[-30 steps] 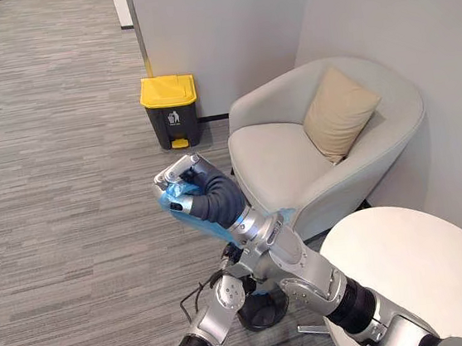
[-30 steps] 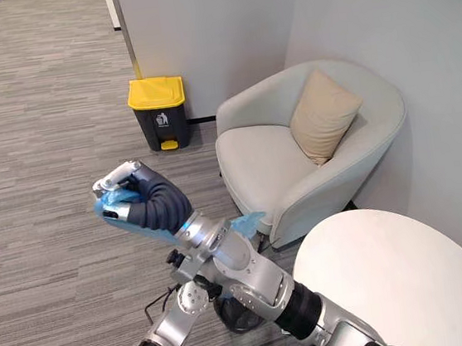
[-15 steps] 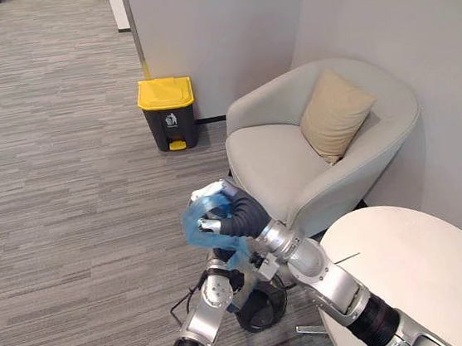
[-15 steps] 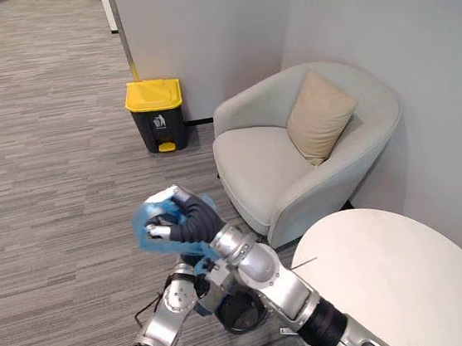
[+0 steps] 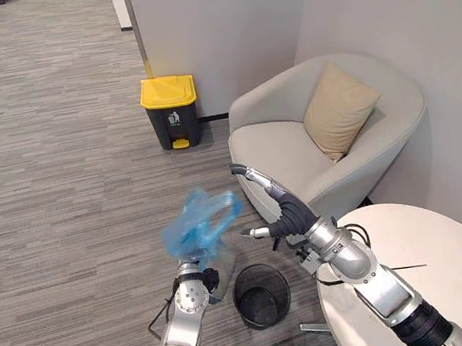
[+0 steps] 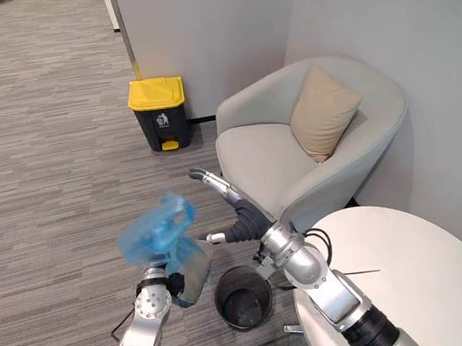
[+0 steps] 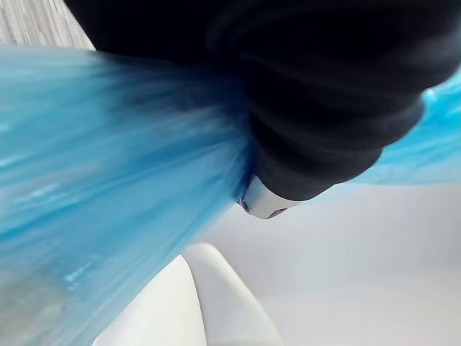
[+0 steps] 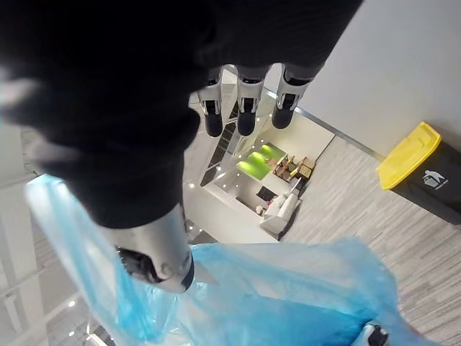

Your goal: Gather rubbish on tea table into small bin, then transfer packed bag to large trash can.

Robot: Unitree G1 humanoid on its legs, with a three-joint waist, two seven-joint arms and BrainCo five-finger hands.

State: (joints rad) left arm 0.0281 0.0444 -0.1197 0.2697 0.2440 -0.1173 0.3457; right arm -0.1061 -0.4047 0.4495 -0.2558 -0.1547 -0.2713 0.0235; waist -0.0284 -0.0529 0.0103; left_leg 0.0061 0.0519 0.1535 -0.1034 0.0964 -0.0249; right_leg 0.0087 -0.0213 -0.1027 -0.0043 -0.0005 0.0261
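A blue plastic bag hangs in the air to the left of the small black bin. It bunches over my left hand, which is curled into it from below; the bag fills the space beside that hand's dark cover. My right hand is open with straight fingers, apart from the bag, in front of the armchair. The large trash can with a yellow lid stands against the far wall.
A pale grey armchair with a beige cushion fills the corner. The round white tea table is at the lower right, beside the small bin. Grey carpet runs between me and the large can.
My right hand has let go of the blue bag, opened and drawn back to the right. The bag stays with my left hand, now swung out to the left.
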